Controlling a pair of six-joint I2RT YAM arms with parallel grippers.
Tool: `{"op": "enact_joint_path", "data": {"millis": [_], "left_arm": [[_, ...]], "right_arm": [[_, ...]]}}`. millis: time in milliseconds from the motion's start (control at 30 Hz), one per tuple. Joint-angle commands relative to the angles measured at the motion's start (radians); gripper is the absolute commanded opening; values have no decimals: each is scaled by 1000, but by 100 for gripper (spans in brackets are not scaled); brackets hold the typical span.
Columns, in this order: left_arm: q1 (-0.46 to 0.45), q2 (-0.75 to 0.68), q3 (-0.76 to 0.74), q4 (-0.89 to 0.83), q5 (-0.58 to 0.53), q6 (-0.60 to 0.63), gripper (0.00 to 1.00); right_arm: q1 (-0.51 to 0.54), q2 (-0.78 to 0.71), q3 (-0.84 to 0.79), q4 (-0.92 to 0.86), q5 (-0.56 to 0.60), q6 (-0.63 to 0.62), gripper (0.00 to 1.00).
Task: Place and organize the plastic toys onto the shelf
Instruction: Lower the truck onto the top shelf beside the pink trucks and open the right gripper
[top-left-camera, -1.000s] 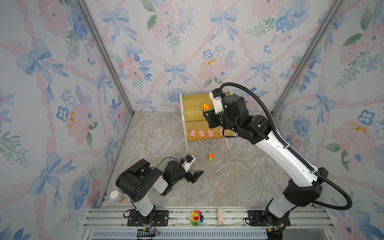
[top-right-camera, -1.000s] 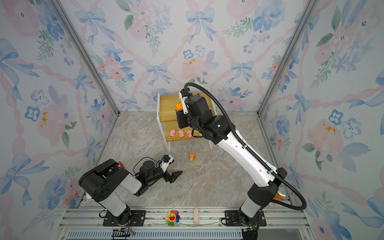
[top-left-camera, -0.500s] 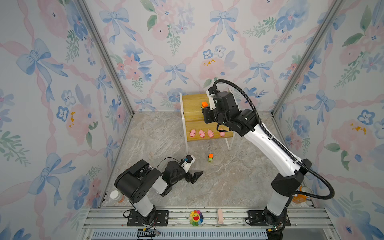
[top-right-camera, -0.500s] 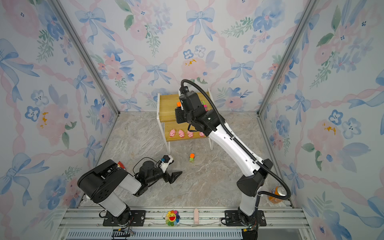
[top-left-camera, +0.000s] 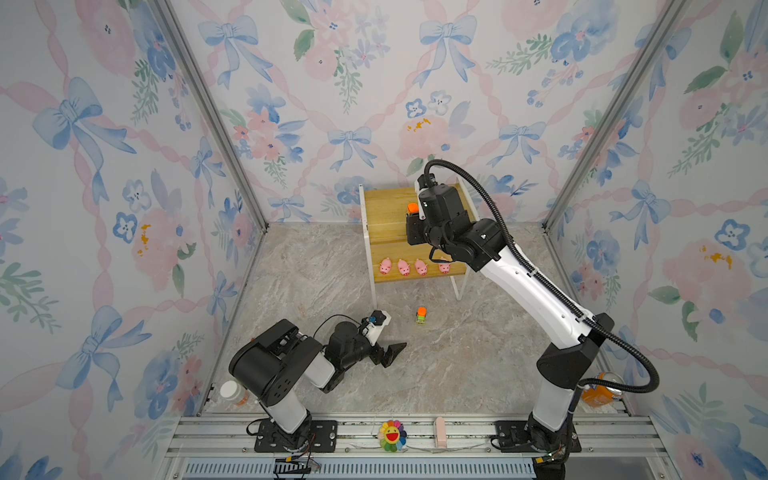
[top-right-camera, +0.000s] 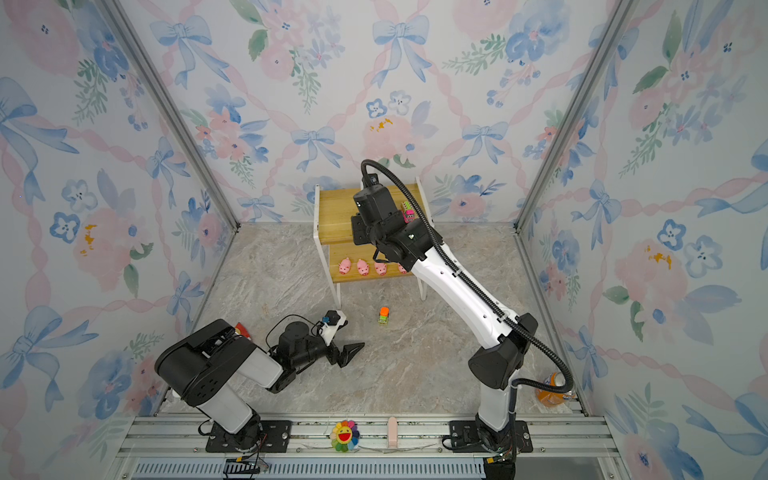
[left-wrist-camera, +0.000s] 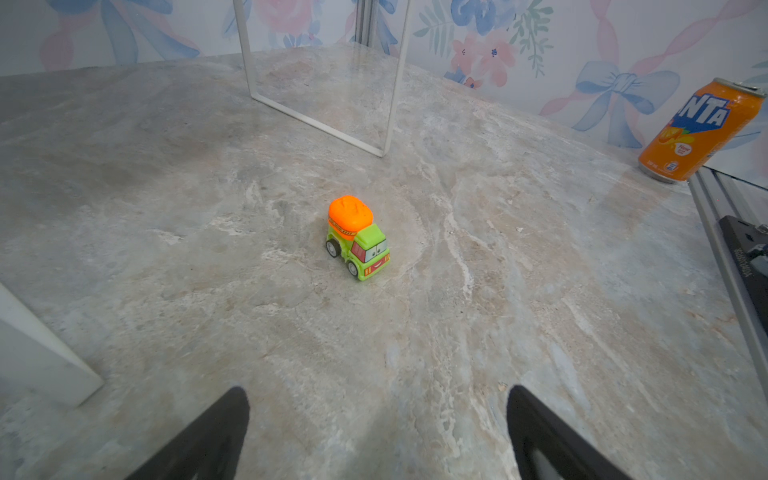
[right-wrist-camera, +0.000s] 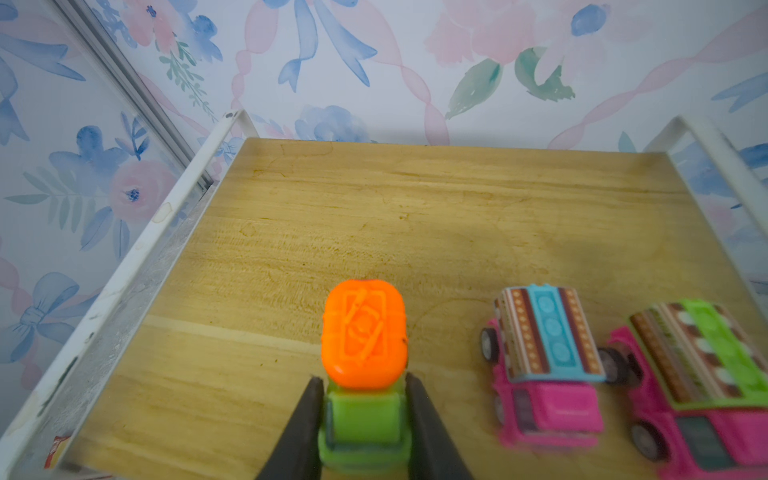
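Note:
The shelf (top-left-camera: 388, 226) (top-right-camera: 334, 216) (right-wrist-camera: 374, 216) stands at the back wall. My right gripper (right-wrist-camera: 360, 380) is shut on a green truck with an orange top (right-wrist-camera: 363, 332) (top-left-camera: 412, 207) over the shelf's top board. Two pink trucks (right-wrist-camera: 544, 332) (right-wrist-camera: 698, 357) stand right beside it; one shows in a top view (top-right-camera: 408, 211). Several pink pigs (top-left-camera: 403, 267) (top-right-camera: 363, 267) line the lower board. A second green truck (top-left-camera: 421, 316) (top-right-camera: 384, 316) (left-wrist-camera: 359, 237) stands on the floor. My left gripper (left-wrist-camera: 376, 395) (top-left-camera: 392, 353) (top-right-camera: 351, 351) lies low on the floor, open and empty, short of that truck.
An orange soda can (left-wrist-camera: 702, 129) (top-left-camera: 602, 390) (top-right-camera: 555, 390) stands at the front right corner. The shelf's white legs (left-wrist-camera: 320, 120) rise beyond the floor truck. A smiling flower (top-left-camera: 391, 434) and a white-capped bottle (top-left-camera: 230, 390) sit at the front; a red packet (top-right-camera: 243, 330) lies behind the left arm.
The right arm has stretched farther back, carrying the green truck slightly deeper over the top board. The left arm has not moved.

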Motion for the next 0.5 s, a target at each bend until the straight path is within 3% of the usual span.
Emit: {"op": "enact_joint_path", "data": {"millis": [0, 467], "left_arm": [[10, -12, -10, -10, 7, 16, 97], [14, -14, -11, -9, 5, 14, 97]], "right_arm": [[5, 30, 25, 5, 29, 16, 17], [9, 76, 61, 11, 25, 13, 20]]}}
